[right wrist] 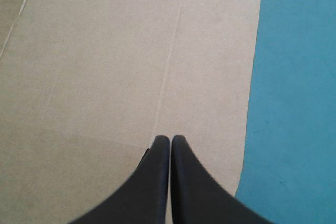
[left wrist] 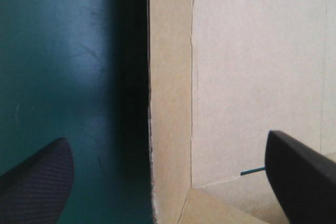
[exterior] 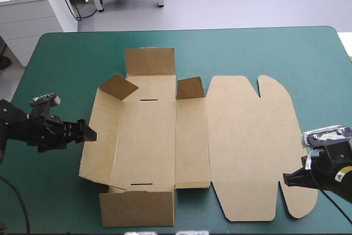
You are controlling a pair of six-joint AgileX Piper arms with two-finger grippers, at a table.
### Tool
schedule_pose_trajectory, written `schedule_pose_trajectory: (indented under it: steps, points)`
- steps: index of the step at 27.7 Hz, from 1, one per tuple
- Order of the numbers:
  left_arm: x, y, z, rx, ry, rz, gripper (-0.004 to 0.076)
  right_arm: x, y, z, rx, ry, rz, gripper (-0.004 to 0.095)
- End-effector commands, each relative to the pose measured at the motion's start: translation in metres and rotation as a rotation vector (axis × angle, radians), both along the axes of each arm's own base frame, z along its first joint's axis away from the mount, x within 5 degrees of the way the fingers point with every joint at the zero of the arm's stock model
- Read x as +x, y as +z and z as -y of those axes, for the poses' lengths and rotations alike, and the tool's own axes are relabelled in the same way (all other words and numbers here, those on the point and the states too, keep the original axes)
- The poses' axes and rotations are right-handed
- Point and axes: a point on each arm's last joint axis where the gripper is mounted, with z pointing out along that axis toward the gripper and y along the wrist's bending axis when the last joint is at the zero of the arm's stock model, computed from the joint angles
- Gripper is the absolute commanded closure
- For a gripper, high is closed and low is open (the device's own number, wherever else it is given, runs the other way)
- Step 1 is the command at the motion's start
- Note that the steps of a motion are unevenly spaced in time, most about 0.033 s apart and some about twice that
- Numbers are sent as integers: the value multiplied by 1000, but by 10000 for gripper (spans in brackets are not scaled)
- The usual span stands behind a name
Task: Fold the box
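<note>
Since the open left gripper (exterior: 88, 134) straddles the side wall (left wrist: 170, 103) of the box (exterior: 159, 152), pinching squarely near the crease (left wrist: 191, 103) seems wise; the right gripper (right wrist: 170, 138), fingers (right wrist: 157, 182) together, sits over the lid (right wrist: 105, 51).

The surface (exterior: 55, 59) is viewed whole from above and behind, and the box (exterior: 236, 136) closely along the left hand (exterior: 91, 134) and the right hand (exterior: 286, 179), at opposite edges.
</note>
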Motion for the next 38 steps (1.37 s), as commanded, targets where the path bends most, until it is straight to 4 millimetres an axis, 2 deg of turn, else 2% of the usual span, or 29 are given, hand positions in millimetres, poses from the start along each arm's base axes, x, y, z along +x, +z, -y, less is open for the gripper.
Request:
schedule_pose_trajectory:
  steps: [1, 8, 22, 25, 26, 29, 30, 33, 38]
  points:
    - [-10, -2, 9, -67, -45, -28, -7, 3, 9, 1, -3, -8, 65, 921]
    - [-7, -33, 18, -207, -48, -59, -4, 3, 9, 1, -3, -8, 65, 921]
    - [14, -67, 15, -287, -45, -156, 13, 3, 10, 1, -2, -9, 69, 921]
    - [16, -72, 14, -295, -37, -181, 120, 3, 10, 1, -2, -9, 71, 921]
    - [17, -72, 14, -296, -36, -184, 181, 3, 10, 1, -2, -9, 73, 921]
    - [17, -73, 14, -298, -33, -189, 407, 3, 10, 1, -2, -9, 73, 921]
    - [18, -73, 13, -295, -28, -185, 519, 3, 10, 1, -2, -9, 73, 921]
    - [18, -73, 14, -302, -27, -180, 731, 3, 10, 1, -2, -9, 73, 921]
    - [18, -74, 12, -267, -59, -157, 732, 3, 10, 1, -2, -9, 73, 921]
